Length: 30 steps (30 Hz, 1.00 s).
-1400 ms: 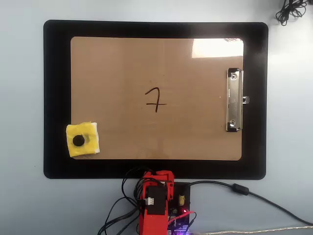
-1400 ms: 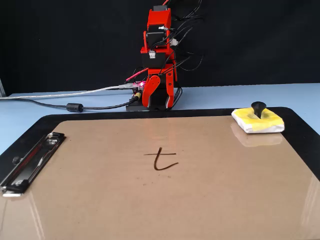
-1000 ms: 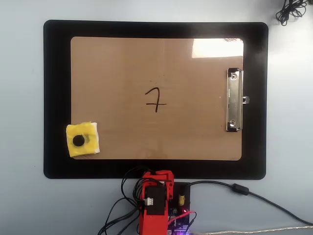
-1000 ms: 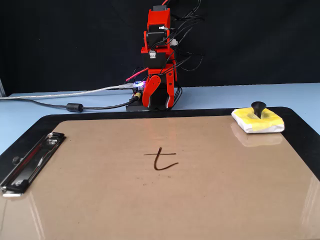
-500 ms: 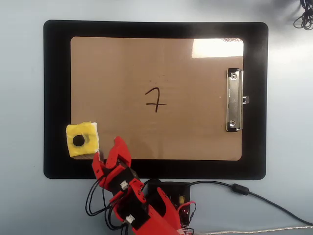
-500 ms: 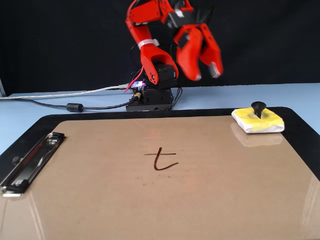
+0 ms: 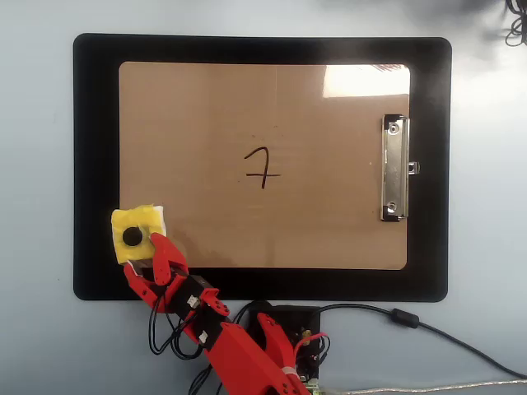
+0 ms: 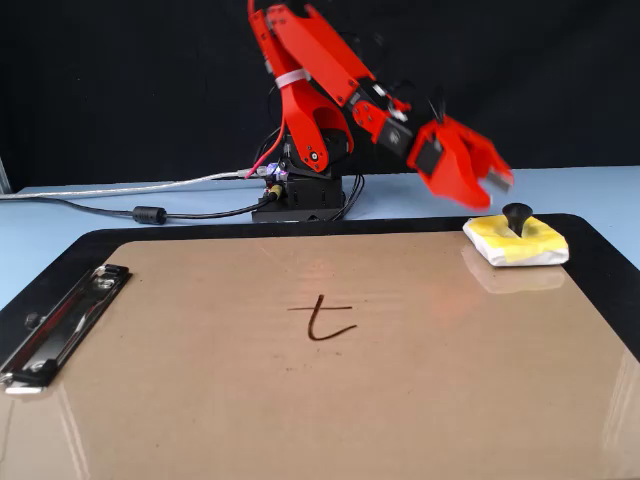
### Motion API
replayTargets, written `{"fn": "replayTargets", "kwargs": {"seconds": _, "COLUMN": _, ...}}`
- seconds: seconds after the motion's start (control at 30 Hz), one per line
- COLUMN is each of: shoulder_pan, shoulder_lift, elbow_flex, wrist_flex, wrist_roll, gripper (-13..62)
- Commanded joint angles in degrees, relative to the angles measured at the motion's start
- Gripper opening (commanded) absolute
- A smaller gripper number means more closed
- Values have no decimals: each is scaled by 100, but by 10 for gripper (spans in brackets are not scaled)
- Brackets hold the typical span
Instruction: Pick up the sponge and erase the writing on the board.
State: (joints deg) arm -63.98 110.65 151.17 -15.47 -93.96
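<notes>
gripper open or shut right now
Open. In the overhead view the gripper shows two red jaws spread with a gap between them, just short of the sponge; the fixed view also shows its tips apart, holding nothing.

A hobby bench: pale blue table (image 7: 37, 164), loose cables (image 8: 120, 190), black backdrop (image 8: 120, 90).

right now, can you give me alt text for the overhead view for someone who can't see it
A red robot arm reaches from the bottom edge, its open gripper just below a small yellow sponge at the lower left corner of a brown clipboard. A hand-drawn "7" sits mid-board, untouched; the board lies on a black mat.
</notes>
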Motion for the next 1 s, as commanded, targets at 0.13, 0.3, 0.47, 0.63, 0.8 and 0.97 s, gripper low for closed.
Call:
{"fn": "replayTargets", "kwargs": {"seconds": 0.13, "shoulder_pan": -18, "shoulder_lift": -536, "elbow_flex": -413, "wrist_flex": -896, "wrist_roll": -97, "gripper": 321}}
{"fn": "replayTargets", "kwargs": {"seconds": 0.3, "shoulder_pan": 62, "shoulder_lift": -1406, "elbow_flex": -861, "wrist_flex": -1292, "wrist_roll": -105, "gripper": 321}}
{"fn": "replayTargets", "kwargs": {"seconds": 0.47, "shoulder_pan": 158, "shoulder_lift": -1942, "elbow_flex": -958, "wrist_flex": -1767, "wrist_roll": -97, "gripper": 320}}
{"fn": "replayTargets", "kwargs": {"seconds": 0.63, "shoulder_pan": 272, "shoulder_lift": -2030, "elbow_flex": -932, "wrist_flex": -1863, "wrist_roll": -97, "gripper": 246}}
{"fn": "replayTargets", "kwargs": {"seconds": 0.8, "shoulder_pan": 571, "shoulder_lift": -2021, "elbow_flex": -932, "wrist_flex": -1890, "wrist_roll": -79, "gripper": 69}}
{"fn": "replayTargets", "kwargs": {"seconds": 0.97, "shoulder_pan": 756, "shoulder_lift": -2021, "elbow_flex": -949, "wrist_flex": -1890, "wrist_roll": -62, "gripper": -79}}
